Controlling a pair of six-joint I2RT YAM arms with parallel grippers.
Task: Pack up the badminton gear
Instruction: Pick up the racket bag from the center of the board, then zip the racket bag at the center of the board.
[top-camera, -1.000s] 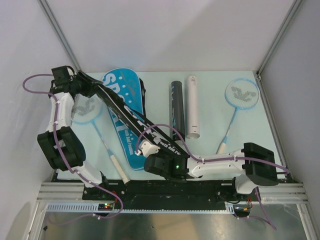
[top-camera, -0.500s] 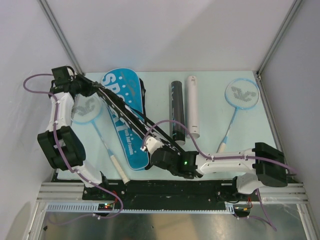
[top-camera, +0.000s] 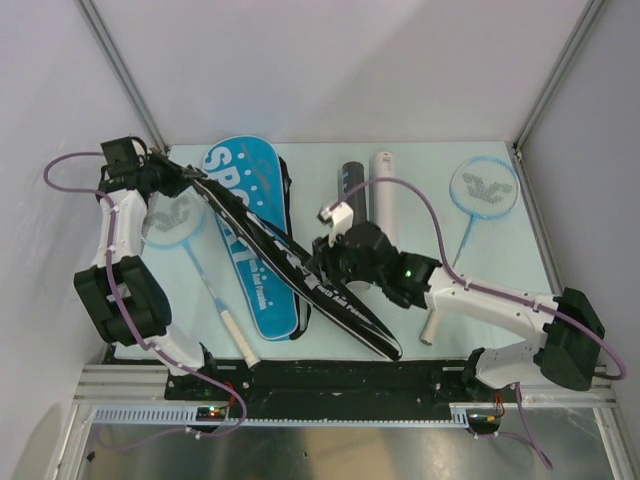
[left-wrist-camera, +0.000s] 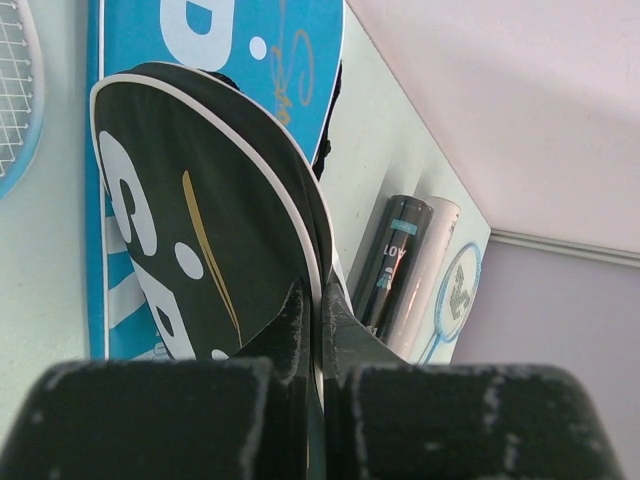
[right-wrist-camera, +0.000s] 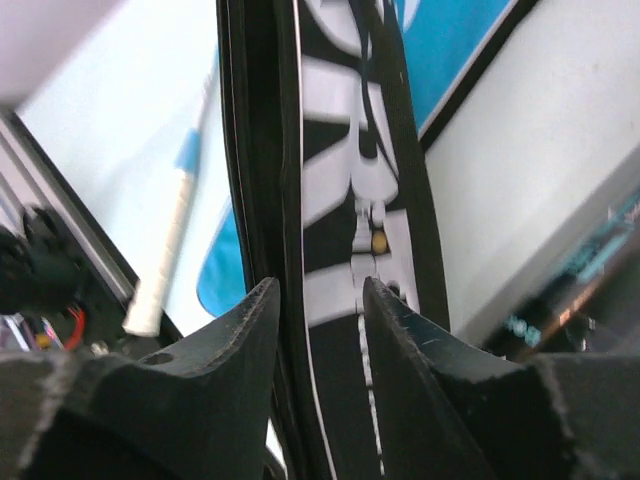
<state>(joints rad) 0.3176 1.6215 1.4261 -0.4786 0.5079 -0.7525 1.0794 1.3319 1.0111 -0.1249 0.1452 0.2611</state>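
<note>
Likely opening step: left fingers (left-wrist-camera: 290, 335) pinch black fabric "SPORT" racket cover (top-camera: 250, 230); right fingers (right-wrist-camera: 240, 340) are open above it, holding nothing; next, part its mouth.

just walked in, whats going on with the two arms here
Only the left arm is on the black "SPORT" racket cover, held up on edge; the right is moving above it, empty. The left gripper is pinched shut on its wide end. The right gripper is open in front of the cover further along, not gripping it. The blue racket cover lies flat beneath. A thin-framed racket, a second racket, a black tube and a white tube lie unpacked.
</note>
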